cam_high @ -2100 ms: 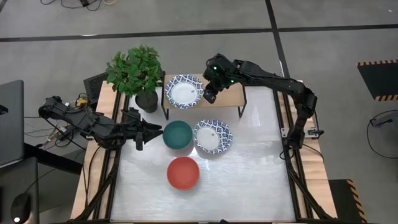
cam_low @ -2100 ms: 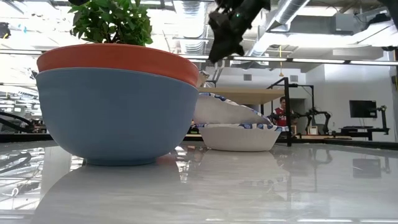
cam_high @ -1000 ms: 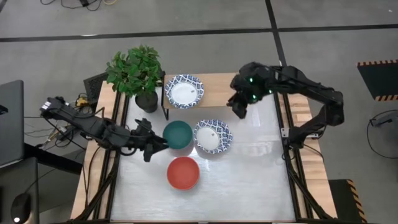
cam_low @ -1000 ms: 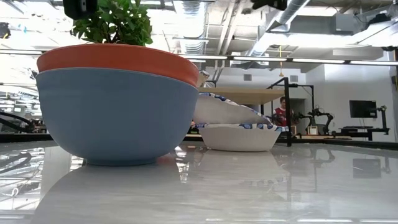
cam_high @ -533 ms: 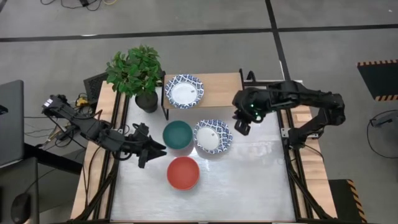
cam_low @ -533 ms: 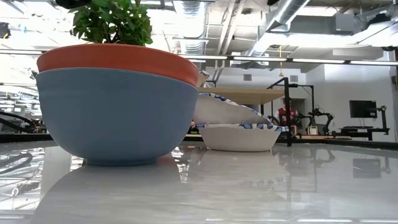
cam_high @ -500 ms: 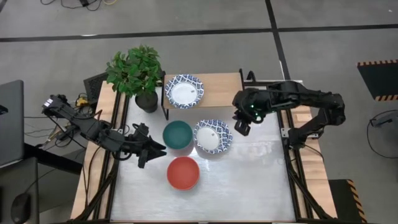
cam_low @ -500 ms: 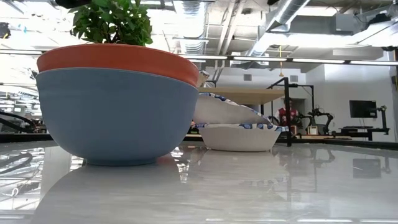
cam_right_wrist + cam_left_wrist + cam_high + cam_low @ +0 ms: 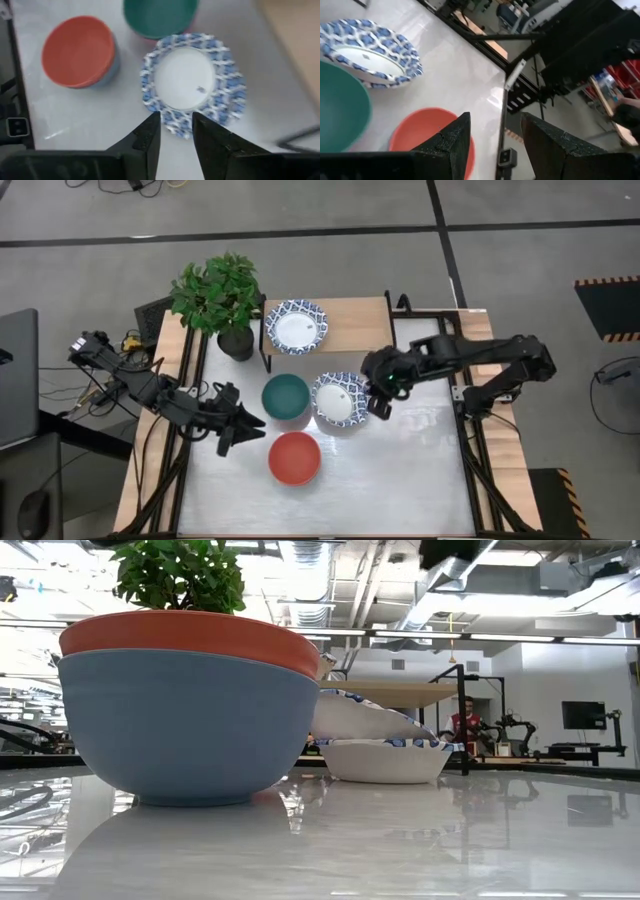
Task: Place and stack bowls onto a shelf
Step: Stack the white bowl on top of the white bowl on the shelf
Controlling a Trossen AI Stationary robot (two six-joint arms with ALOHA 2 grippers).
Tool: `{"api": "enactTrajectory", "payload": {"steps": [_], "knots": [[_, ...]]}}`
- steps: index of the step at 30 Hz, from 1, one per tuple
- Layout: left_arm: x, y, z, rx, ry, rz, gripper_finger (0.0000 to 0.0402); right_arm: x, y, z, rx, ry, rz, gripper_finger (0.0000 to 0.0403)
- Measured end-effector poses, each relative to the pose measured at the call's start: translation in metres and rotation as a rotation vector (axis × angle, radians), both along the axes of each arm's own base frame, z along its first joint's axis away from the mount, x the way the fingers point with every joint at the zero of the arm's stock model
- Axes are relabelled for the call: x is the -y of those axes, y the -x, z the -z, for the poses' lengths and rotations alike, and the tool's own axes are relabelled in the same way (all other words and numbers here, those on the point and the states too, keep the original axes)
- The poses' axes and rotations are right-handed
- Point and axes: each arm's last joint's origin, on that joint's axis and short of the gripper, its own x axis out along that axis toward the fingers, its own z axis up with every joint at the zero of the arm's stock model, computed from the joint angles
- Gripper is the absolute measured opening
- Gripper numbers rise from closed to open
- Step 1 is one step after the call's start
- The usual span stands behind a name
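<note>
The light-wood shelf (image 9: 350,313) stands at the table's far edge with one blue-rimmed white bowl (image 9: 296,327) on its left part. On the table rest a teal bowl (image 9: 286,397), a second blue-rimmed white bowl (image 9: 341,399) right of it, and a red bowl stacked in a grey-blue bowl (image 9: 294,458) nearer the front. My right gripper (image 9: 176,135) hovers open over the right rim of the table's white bowl (image 9: 187,80), touching nothing. Left of the teal bowl, my left gripper (image 9: 492,142) is open and holds nothing, pointing toward the red bowl (image 9: 420,130).
A potted plant (image 9: 218,295) stands by the shelf's left end. The right part of the shelf and the table right of the bowls (image 9: 420,450) are bare. A person (image 9: 462,725) stands far off in the room beyond the table.
My right gripper has swung from beside the shelf's right end toward the table's near edge, ending over the right rim of the white bowl on the table. The bowls have not moved.
</note>
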Motion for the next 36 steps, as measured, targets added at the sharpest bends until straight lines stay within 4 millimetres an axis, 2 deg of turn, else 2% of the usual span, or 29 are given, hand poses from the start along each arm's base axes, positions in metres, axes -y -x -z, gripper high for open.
{"api": "enactTrajectory", "payload": {"steps": [8,11,14,18,23,30,36], "knots": [[0.001,0.0,0.001,-0.011,-0.008,0.05,0.0158,-0.01,-0.011,0.06,-0.027,-0.045,-0.082,0.0215],[0.002,0.001,0.001,-0.012,-0.018,0.077,0.0158,-0.01,-0.012,0.082,-0.031,-0.072,-0.074,0.0224],[0.003,0.001,0.002,-0.018,-0.031,0.108,0.0158,-0.013,-0.013,0.096,-0.025,-0.073,-0.081,0.0225],[0.002,0.004,-0.001,-0.003,-0.046,0.122,0.0158,-0.018,-0.015,0.106,0.028,-0.076,-0.102,0.022],[-0.003,0.018,-0.01,0.052,-0.078,0.147,0.0158,-0.022,-0.019,0.104,0.097,-0.016,-0.096,0.0217],[-0.022,0.043,-0.02,0.098,-0.116,0.055,0.0158,-0.019,-0.022,0.102,0.133,0.083,-0.085,0.0217],[-0.033,0.057,-0.024,0.126,-0.137,-0.014,0.0158,-0.02,-0.034,0.112,0.153,0.13,-0.075,0.0217]]}}
